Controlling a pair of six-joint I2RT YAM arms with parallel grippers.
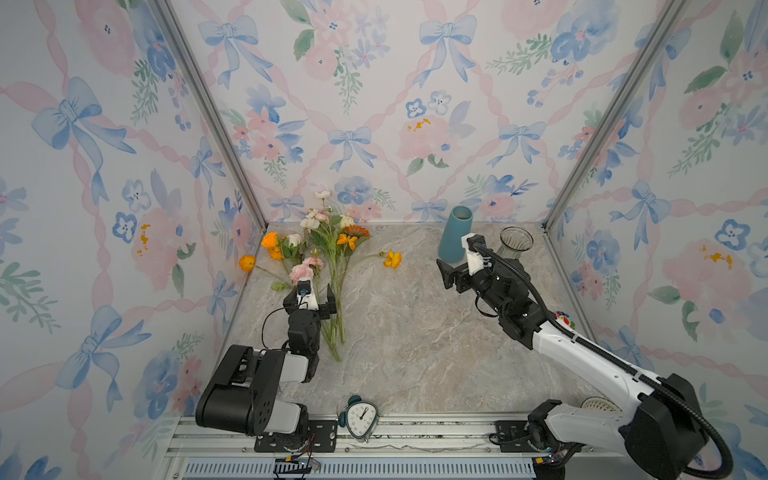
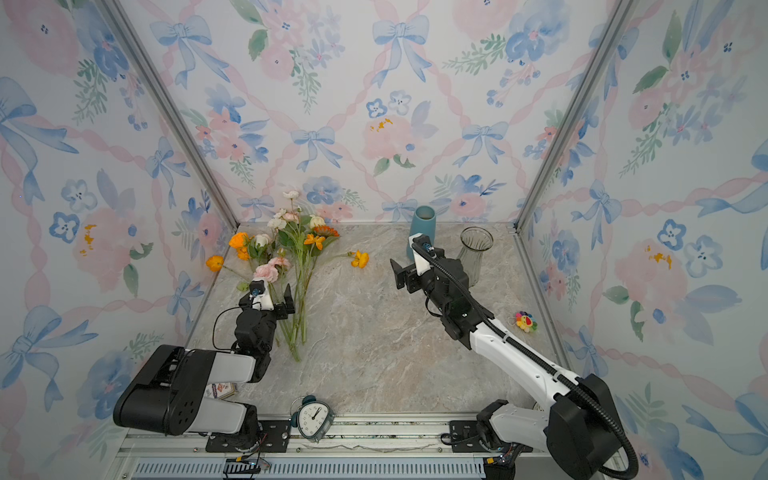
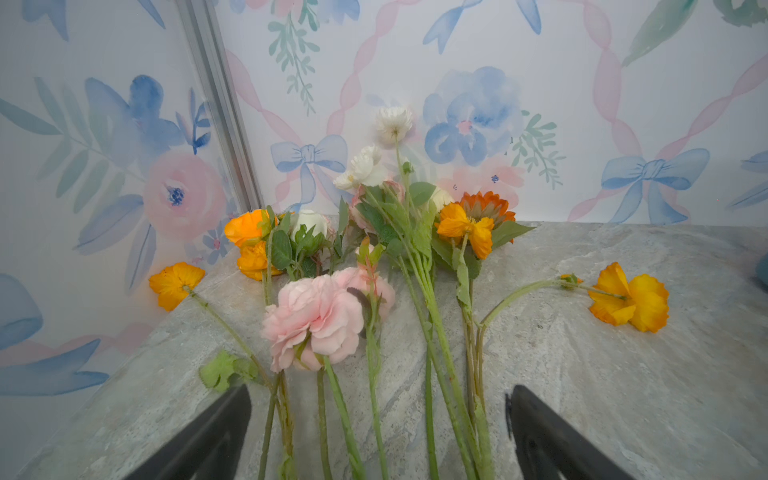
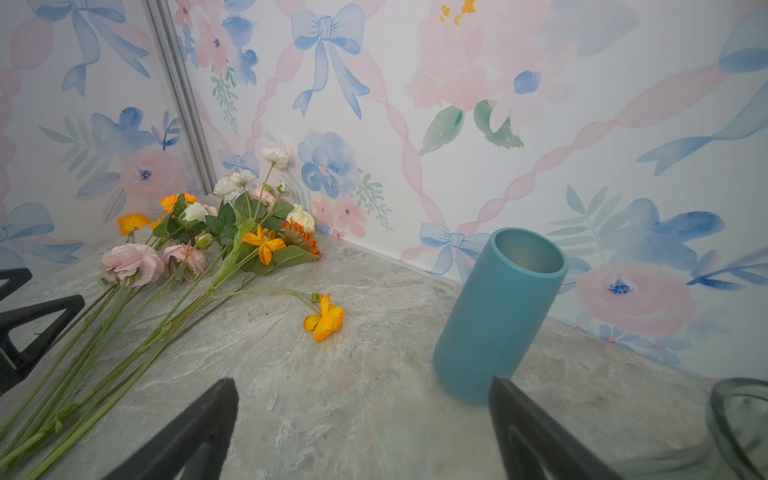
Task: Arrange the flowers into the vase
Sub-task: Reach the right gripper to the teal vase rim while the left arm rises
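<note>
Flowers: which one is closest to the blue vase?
The lone orange flower on a curved stem, lying apart from the bunch, toward the blue vase.

On the surface [image 1: 415, 332] the vase [image 1: 455, 237] stands near the back wall, with a second vase [image 1: 516, 242] just to its right. The flowers [image 1: 332, 249] lie well to its left, heads toward the back, and one stray bloom [image 1: 392, 258] lies between the two. A clock [image 1: 361, 417] sits far in front of it at the front edge.

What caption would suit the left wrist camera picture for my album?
Open left gripper facing the flowers lying on the marbled table.
</note>
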